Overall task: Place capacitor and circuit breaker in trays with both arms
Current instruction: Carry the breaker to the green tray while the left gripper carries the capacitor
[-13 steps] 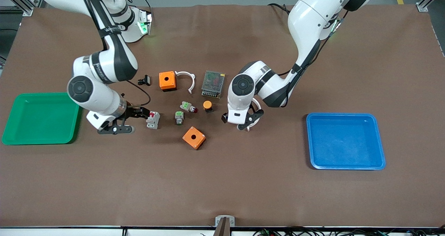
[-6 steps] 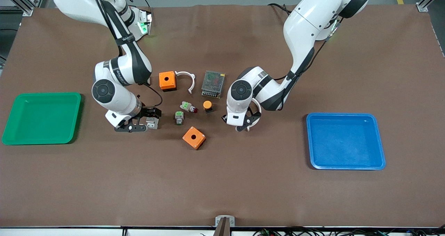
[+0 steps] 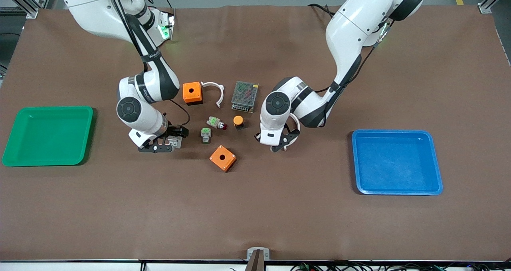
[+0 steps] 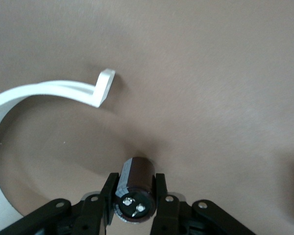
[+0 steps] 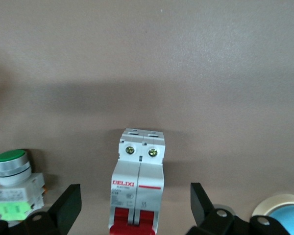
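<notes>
The capacitor [image 4: 135, 188], a small dark cylinder, lies on the table between my left gripper's [image 4: 135, 198] fingers, which are closed against its sides. In the front view the left gripper [image 3: 276, 142] hides it. The circuit breaker [image 5: 139, 186], a grey-white block with red levers, lies on the table between my right gripper's [image 5: 134, 208] open fingers, with a gap on each side. In the front view the right gripper [image 3: 163, 142] sits low over the breaker [image 3: 175, 142], only partly visible.
A green tray [image 3: 48, 108] is at the right arm's end, a blue tray [image 3: 393, 132] at the left arm's end. Between the grippers lie two orange boxes [image 3: 192, 92] [image 3: 222, 158], green-topped parts [image 3: 206, 134], an orange-capped button [image 3: 238, 121] and a power supply [image 3: 244, 90]. A white curved clip [image 4: 39, 90] lies by the capacitor.
My right arm has shifted slightly toward the table's middle, lowering its gripper over the circuit breaker. My left gripper has shifted slightly and settled lower.
</notes>
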You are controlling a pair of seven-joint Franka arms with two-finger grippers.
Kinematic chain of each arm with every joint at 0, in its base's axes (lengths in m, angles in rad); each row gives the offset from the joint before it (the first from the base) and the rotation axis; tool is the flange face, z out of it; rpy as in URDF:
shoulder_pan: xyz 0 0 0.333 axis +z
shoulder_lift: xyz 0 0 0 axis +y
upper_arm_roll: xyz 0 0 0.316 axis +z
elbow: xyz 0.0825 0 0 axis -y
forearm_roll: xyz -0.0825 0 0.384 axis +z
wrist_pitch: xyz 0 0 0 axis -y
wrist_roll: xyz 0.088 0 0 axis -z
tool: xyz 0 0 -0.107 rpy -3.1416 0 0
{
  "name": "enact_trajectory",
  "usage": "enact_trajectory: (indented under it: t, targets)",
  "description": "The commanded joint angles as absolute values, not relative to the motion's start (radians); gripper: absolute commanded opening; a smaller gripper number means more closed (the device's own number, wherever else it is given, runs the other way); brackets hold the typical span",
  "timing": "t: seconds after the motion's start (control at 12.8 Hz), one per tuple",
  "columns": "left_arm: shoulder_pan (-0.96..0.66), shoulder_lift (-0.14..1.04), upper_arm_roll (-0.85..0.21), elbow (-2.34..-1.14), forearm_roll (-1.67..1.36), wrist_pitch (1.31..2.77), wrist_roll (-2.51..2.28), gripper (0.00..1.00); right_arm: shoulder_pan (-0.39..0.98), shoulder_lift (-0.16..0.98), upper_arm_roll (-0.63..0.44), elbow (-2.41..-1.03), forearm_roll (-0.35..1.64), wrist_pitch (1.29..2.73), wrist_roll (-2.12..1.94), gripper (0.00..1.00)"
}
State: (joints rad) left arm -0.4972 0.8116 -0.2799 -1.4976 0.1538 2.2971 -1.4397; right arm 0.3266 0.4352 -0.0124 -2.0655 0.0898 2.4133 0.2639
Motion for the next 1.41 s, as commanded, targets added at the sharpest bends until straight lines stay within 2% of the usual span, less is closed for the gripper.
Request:
enact_trajectory:
  t: [0.0,0.08,0.23,0.47,0.62,0.7,1.02,1.17,1.33]
  targets:
    - [-0.473,0.705,-0.253,-1.503,0.205,2.246,-1.454,0.01,0.334,0.430,-0.017,-2.071,0.110,2.419,0.272,0.73]
    - [-0.445,0.657,-0.250,-1.500,0.242,2.164,-1.421,0.01,0.333,0.430,-0.018,-2.069,0.110,2.418,0.278,0.59]
    - [-0.372,0.592,-0.253,-1.502,0.252,2.080,-1.271,0.01,0.330,0.428,-0.018,-2.065,0.110,2.411,0.299,0.38]
    - [-0.260,0.543,-0.258,-1.517,0.253,2.036,-1.122,0.00,0.324,0.423,-0.020,-2.054,0.110,2.404,0.301,0.25]
    - [-0.184,0.520,-0.258,-1.549,0.253,2.034,-1.008,0.00,0.321,0.405,-0.026,-2.039,0.110,2.373,0.298,0.24]
    - [-0.148,0.519,-0.258,-1.563,0.253,2.036,-0.949,0.00,0.299,0.384,-0.028,-2.011,0.109,2.311,0.293,0.24]
    - [0.001,0.531,-0.258,-1.618,0.256,2.097,-0.714,0.00,0.106,0.345,-0.028,-1.791,0.091,1.926,0.152,0.24]
    - [0.089,0.532,-0.258,-1.682,0.255,2.190,-0.631,0.00,-0.016,0.347,-0.028,-1.702,0.054,1.817,0.018,0.24]
    - [0.185,0.563,-0.258,-1.748,0.255,2.317,-0.553,0.00,-0.127,0.350,-0.028,-1.674,-0.044,1.804,-0.107,0.24]
